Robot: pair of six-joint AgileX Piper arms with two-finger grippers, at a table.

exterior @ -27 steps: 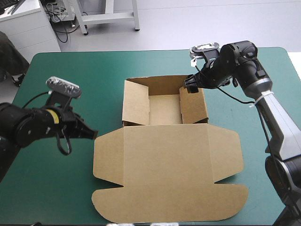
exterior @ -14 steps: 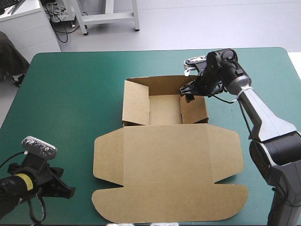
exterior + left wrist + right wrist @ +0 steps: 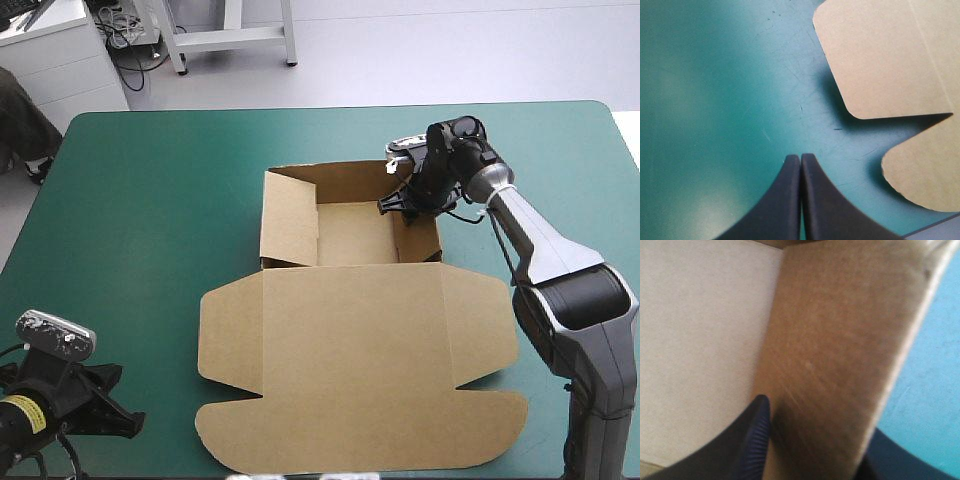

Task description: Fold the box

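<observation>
Your left gripper (image 3: 800, 156), fingers pressed together and empty, has pulled back to the lower left of the high view. Your right gripper (image 3: 398, 205) has slid over the right wall (image 3: 418, 232) of the brown box (image 3: 350, 300) and is closing on it, one black finger inside, one outside. That wall, leaning inward just before, now stands nearly upright, so the tray looks close to formed. The box sits mid-frame, an open tray above its lid (image 3: 360, 390), which lies flat.

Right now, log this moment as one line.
box: open tray, lid flat | right gripper: closing on right wall | left gripper: shut, over teal-green cover beside lid flap
</observation>
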